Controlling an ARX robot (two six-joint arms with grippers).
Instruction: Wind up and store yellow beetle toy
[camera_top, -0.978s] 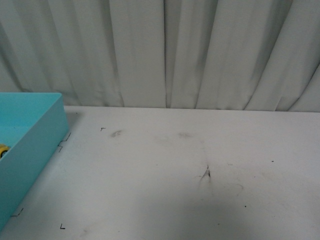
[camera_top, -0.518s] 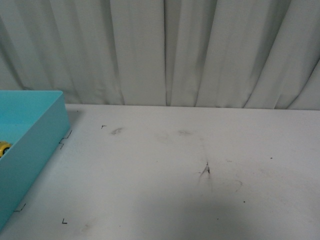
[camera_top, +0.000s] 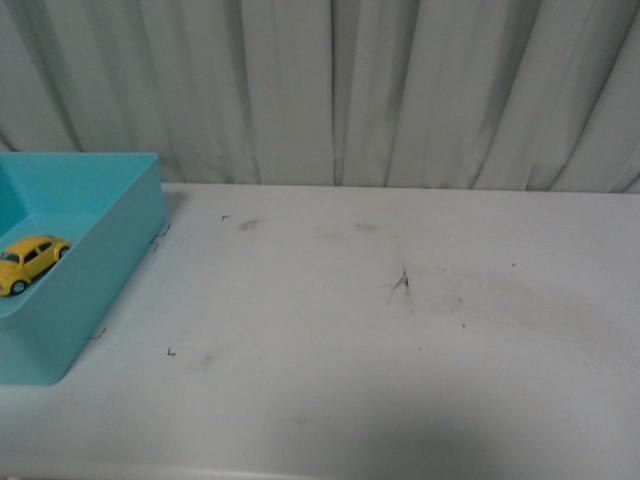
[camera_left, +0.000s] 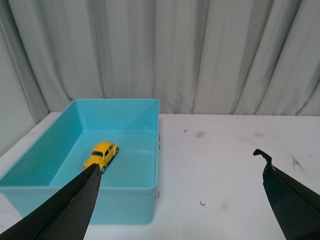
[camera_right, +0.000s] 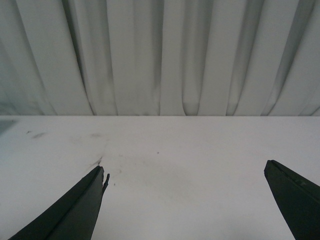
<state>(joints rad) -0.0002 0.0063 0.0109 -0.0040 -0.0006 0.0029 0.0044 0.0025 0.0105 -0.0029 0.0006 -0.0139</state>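
- Tabletop (camera_top: 400, 380): white, scuffed, with small black corner marks; a pleated pale curtain (camera_top: 400, 90) hangs behind it.
- Teal box (camera_left: 125, 200): open-topped, standing on the tabletop at the far left of the front view. Walls look rigid, floor flat and smooth.
- My left pincer (camera_left: 182, 192): released, jaws set wide, holding nothing, hanging above and short of the box's near wall.
- My right pincer (camera_right: 185, 200): likewise released and empty, over bare tabletop, well apart from the box.
- Yellow beetle toy (camera_left: 101, 155): upright on its wheels on the box floor, near the middle, clear of all walls. The storing appears done.
- Handling judgement: light, hard-shelled and glossy, so likely slippery on the rounded roof; free wheels may let it roll if nudged.
- Grip judgement: take it across the flanks, at the doors between the wheel arches, with modest pressure. Nose and tail curve away and would likely squirt out.
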